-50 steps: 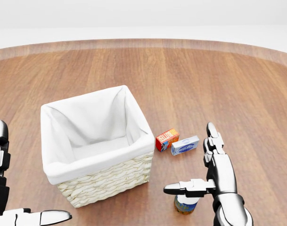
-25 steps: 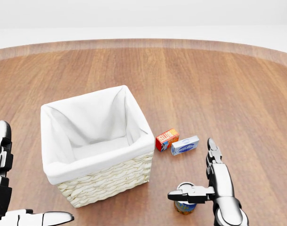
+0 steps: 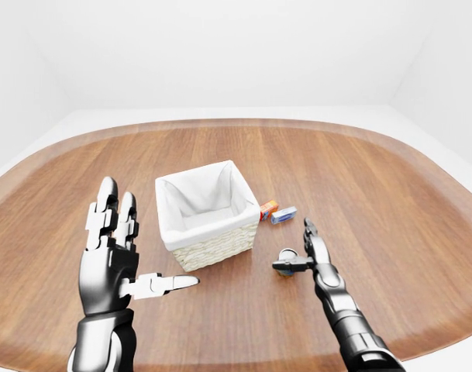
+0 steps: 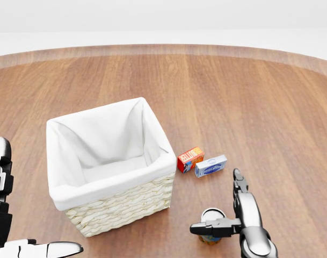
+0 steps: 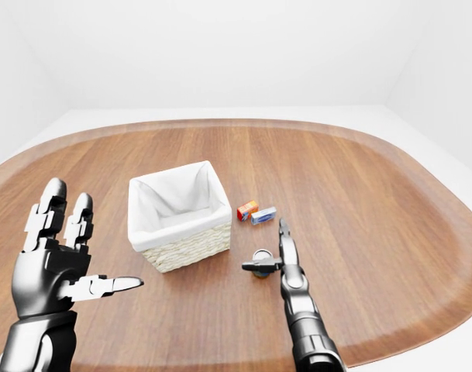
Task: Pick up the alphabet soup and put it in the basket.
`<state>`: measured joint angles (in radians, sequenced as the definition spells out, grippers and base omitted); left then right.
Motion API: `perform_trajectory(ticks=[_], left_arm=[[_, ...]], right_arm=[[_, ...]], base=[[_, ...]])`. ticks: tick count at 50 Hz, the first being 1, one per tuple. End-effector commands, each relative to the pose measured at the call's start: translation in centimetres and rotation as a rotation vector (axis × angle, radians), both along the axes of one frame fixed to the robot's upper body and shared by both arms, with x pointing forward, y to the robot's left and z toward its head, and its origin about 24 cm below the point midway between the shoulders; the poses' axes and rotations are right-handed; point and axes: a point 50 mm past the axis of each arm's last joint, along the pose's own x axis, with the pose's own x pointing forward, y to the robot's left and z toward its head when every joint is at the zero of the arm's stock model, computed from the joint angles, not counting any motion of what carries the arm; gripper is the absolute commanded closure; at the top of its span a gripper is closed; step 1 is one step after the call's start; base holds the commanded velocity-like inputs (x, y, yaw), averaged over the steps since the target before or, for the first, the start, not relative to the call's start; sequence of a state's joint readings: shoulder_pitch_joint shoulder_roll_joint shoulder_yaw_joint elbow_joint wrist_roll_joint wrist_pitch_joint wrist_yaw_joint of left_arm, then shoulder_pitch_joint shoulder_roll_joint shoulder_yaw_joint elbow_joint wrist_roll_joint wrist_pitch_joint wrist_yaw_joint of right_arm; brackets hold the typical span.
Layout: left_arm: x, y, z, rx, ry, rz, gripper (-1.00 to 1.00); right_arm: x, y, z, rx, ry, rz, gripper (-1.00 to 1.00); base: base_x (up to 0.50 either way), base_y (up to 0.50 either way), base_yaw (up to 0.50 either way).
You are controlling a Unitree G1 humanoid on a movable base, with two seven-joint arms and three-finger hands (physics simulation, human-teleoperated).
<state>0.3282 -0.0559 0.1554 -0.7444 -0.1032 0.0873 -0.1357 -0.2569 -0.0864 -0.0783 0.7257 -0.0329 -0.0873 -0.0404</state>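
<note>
White walls surround a large oval wooden table point(image 3: 391, 201), and we look over it from above our two arms. Near the middle stands the basket point(image 4: 123, 207), wicker with a white cloth lining, and nothing shows inside it. To its right in the head view lie a small red box point(image 4: 190, 159) and a small blue box point(image 4: 210, 166), just beside each other.

The alphabet soup point(image 4: 211, 223) stands upright on the table, right of the basket and below the two boxes in the head view. Our right hand point(image 4: 235, 217) has come down lower than it was one second ago: then it was higher over the can, now the thumb reaches across the can's top and the long fingers point(image 4: 238, 183) stand straight beside it. The fingers are apart and not closed around the can. We judge that the grasp is being prepared but is not yet made, so the lift and the carry to the basket remain.

Our left hand point(image 3: 111, 256) is raised at the left, fingers spread, holding nothing
</note>
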Motion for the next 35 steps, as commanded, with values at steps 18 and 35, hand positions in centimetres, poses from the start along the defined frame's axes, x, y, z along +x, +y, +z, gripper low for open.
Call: perform_trajectory(ticks=[18,35], left_arm=[[-0.2,-0.2,0.0,-0.007,0.0,-0.01,-1.0],[-0.1,-0.3,0.0,-0.008,0.003,-0.012,-1.0]], right_arm=[[-1.7,1.1,-5.0,-0.105,0.341,0.014,-1.0],[-1.8,1.2,-5.2,-0.109,0.36,0.02,-1.0]], base=[[0.0,0.0,0.0],[0.0,0.0,0.0]])
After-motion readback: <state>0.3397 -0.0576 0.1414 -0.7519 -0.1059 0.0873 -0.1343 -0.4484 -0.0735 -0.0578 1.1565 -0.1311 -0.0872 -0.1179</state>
